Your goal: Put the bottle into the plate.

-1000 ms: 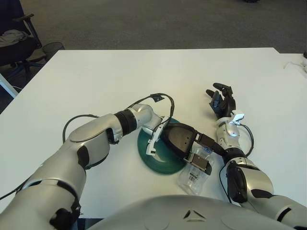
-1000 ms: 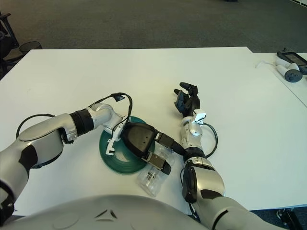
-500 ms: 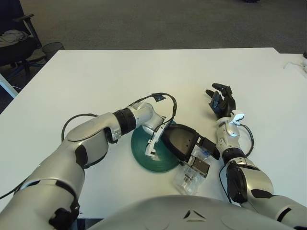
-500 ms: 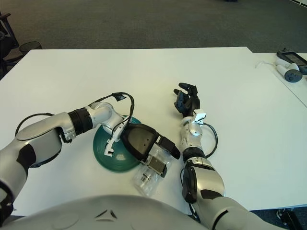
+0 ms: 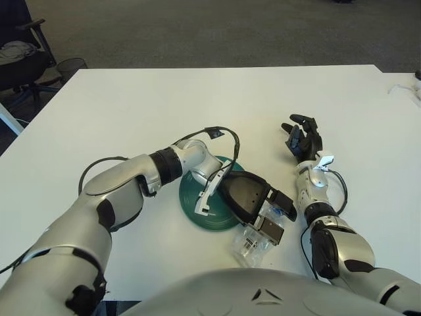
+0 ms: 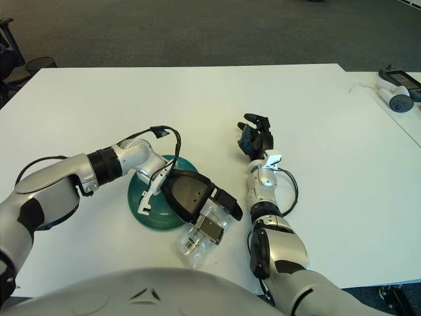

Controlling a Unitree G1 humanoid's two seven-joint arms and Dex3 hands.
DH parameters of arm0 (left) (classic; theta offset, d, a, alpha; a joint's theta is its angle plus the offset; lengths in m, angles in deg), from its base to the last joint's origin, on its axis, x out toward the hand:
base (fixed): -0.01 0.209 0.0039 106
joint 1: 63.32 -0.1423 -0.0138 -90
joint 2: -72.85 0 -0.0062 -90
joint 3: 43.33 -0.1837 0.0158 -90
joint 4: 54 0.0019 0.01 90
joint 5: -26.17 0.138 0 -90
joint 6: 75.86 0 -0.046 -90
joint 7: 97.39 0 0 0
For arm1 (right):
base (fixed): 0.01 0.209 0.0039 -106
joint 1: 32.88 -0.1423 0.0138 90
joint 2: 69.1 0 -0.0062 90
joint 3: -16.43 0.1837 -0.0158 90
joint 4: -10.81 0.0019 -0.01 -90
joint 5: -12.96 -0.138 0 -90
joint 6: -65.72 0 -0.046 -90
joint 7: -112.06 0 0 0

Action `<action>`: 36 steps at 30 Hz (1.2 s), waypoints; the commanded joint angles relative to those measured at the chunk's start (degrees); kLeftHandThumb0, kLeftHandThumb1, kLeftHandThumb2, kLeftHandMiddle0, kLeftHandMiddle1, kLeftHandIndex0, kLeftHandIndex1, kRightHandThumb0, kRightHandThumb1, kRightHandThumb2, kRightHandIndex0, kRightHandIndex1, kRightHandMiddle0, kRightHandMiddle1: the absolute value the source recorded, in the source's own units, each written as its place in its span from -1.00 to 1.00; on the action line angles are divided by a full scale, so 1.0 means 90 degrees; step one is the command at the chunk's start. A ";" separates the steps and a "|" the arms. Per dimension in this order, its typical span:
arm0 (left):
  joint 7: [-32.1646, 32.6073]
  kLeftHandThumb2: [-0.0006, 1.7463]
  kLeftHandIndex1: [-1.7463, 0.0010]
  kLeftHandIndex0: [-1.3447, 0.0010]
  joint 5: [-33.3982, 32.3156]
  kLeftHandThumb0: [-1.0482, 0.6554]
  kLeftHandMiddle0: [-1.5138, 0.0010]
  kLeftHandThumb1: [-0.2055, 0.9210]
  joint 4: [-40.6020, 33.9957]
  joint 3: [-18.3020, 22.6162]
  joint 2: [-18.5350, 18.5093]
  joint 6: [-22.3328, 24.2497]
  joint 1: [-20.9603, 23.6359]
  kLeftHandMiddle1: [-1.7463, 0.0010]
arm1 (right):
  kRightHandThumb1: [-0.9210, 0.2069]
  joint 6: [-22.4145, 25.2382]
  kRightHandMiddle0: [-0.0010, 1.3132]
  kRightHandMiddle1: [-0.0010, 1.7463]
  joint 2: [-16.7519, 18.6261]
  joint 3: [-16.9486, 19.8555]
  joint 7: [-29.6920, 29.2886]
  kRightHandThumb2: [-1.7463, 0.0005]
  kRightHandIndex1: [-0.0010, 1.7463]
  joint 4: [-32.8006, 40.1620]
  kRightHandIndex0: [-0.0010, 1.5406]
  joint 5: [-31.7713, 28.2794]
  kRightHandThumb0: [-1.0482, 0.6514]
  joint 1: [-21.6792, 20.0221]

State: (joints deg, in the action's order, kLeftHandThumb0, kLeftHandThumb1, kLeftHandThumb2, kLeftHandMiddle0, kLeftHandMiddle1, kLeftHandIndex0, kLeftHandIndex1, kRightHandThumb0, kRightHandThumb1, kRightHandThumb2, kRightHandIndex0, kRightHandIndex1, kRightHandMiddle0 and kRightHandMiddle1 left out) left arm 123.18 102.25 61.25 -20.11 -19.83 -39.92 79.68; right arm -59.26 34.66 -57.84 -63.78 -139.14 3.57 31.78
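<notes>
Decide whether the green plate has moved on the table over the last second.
Yes. The green plate has slid toward the robot's left, widening its gap from the idle right hand, with the left hand over it.

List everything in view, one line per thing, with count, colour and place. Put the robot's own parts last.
plate: 1, dark green, on the table near its front edge, partly under the left robot hand.
bottle: 1, clear plastic, lying at the plate's near right edge, between the open fingers of the left robot hand.
table: 1, white, filling most of the view.
office chair: 1, dark, on the floor beyond the table's far left corner.
controller: 1, white and grey, on a second white surface at far right.
carpet: grey, behind the table.
left robot hand: 1, black, over the plate's right side, fingers open around the bottle.
right robot hand: 1, black, right of the plate, fingers loosely spread, holding nothing.
</notes>
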 commanded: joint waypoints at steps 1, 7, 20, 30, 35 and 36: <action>-0.0504 0.04 -1.00 0.46 -0.0359 -0.22 0.61 0.50 -0.0088 0.0155 -0.0139 -0.0176 -0.0372 0.20 | -0.66 0.1049 -0.78 0.50 0.0121 -0.0005 -0.0127 -0.06 0.03 -0.0827 -0.62 0.0021 -0.34 0.0707; -0.0855 0.04 -1.00 0.46 -0.0661 -0.22 0.62 0.50 -0.0097 0.0312 -0.0158 -0.0341 -0.0580 -0.01 | -0.71 0.1028 -0.81 0.53 0.0104 -0.0025 -0.0124 -0.04 0.02 -0.0851 -0.63 0.0040 -0.34 0.0716; -0.1038 0.07 -1.00 0.44 -0.0728 -0.23 0.60 0.46 -0.0286 0.0693 -0.0247 -0.0358 -0.0961 -0.44 | -0.72 0.1080 -0.87 0.54 0.0073 -0.0025 -0.0157 -0.04 0.02 -0.0849 -0.63 0.0105 -0.36 0.0724; -0.1499 0.05 -1.00 0.38 -0.1060 0.19 0.36 0.36 -0.0275 0.0942 -0.0223 -0.0518 -0.1123 -0.58 | -0.68 0.1065 -0.85 0.55 0.0060 -0.0051 -0.0097 -0.07 0.03 -0.0826 -0.64 0.0104 -0.35 0.0750; -0.1701 0.24 -1.00 0.37 -0.1496 0.22 0.33 0.18 0.0137 0.1199 -0.0121 -0.0874 -0.0795 -0.76 | -0.73 0.1110 -0.87 0.54 0.0044 -0.0043 -0.0057 -0.05 0.02 -0.0846 -0.64 0.0080 -0.36 0.0752; -0.1657 0.33 -1.00 0.37 -0.1454 0.22 0.32 0.11 0.0132 0.1206 -0.0089 -0.0886 -0.0832 -0.85 | -0.74 0.1123 -0.87 0.54 0.0037 -0.0036 -0.0041 -0.04 0.01 -0.0858 -0.64 0.0070 -0.37 0.0753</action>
State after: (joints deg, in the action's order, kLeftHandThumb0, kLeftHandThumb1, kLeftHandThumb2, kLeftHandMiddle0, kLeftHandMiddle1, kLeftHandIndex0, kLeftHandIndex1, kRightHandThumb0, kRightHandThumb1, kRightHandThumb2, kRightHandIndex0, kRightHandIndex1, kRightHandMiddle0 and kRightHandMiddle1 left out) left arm 109.46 91.26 60.27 -11.21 -20.87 -46.36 70.96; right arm -59.23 33.90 -58.51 -63.68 -139.86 4.72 31.40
